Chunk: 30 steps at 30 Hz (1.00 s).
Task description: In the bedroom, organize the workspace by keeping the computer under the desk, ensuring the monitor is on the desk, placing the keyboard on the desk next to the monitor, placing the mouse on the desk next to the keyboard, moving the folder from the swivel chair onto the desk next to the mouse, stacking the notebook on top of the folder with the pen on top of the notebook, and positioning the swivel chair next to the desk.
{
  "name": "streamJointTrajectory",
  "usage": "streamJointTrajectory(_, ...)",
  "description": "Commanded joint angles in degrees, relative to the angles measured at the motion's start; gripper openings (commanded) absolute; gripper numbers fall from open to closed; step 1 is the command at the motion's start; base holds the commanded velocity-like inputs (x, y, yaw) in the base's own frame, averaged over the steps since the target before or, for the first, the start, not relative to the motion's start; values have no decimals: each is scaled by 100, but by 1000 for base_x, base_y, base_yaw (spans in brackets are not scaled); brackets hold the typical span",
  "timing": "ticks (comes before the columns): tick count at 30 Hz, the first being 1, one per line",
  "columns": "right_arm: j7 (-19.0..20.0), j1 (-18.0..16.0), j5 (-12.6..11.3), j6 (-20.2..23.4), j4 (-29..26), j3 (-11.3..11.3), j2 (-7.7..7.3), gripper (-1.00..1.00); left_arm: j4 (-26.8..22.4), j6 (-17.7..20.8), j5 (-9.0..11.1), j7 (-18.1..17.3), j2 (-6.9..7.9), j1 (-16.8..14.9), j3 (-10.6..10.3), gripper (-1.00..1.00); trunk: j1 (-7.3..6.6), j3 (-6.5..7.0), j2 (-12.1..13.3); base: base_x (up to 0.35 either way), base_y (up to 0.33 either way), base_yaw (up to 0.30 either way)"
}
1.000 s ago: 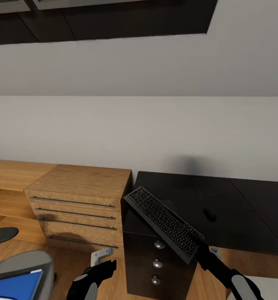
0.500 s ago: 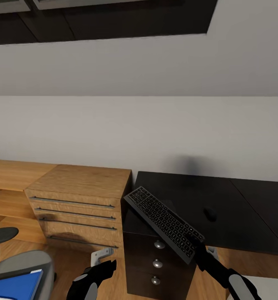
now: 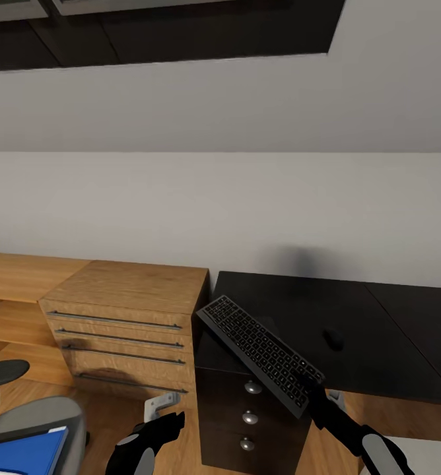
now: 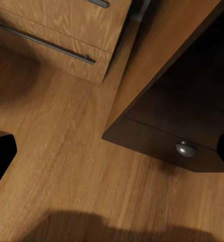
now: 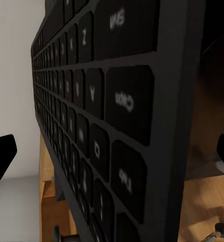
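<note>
Keyboard, black flat slab with dark keys (image 3: pixel 260 353), held tilted above near left corner of black desk (image 3: pixel 379 343), right gripper (image 3: pixel 311 382) clamped on its near end. Left gripper (image 3: pixel 156 425) low over wood floor (image 4: pixel 66 171), fingers spread, holding nothing. Blue folder (image 3: pixel 24 452) on grey swivel chair seat (image 3: pixel 35 417) at near left. Small black mouse (image 3: pixel 333 339) on desk further back. Oak drawer chest (image 3: pixel 125 323) left of desk.

Even, dim render lighting; soft shadow on wall (image 3: pixel 300 260); keyboard (image 5: pixel 106 116) legends blurred.
</note>
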Motion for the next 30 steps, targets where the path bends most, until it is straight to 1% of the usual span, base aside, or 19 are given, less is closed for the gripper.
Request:
streamJointTrajectory(1,1,-4,-26,48,-3,-14,2,-100,-7,13,60,54,1,-3,-9,100,0,-6,-4,0,0,0)
streamJointTrajectory(19,19,-4,-17,36,-11,57,-6,-100,-7,11,60,60,-3,-3,-9,100,0,-6,-4,0,0,0)
streamJointTrajectory(23,39,-5,-10,21,-69,59,-3,-100,-7,10,60,70,-5,-3,-9,100,-88,66,157,0,0,0)
streamJointTrajectory(26,45,-5,6,14,-274,56,1,-100,-7,10,60,71,-5,-3,-9,100,-154,119,277,0,0,0)
streamJointTrajectory(28,71,-4,119,-66,-482,58,8,-100,-5,10,60,74,-7,-3,-9,100,-198,155,357,0,0,0)
streamJointTrajectory(30,170,-3,218,-169,-542,121,11,-100,-3,10,60,78,-7,-3,-9,100,-242,191,438,0,0,0)
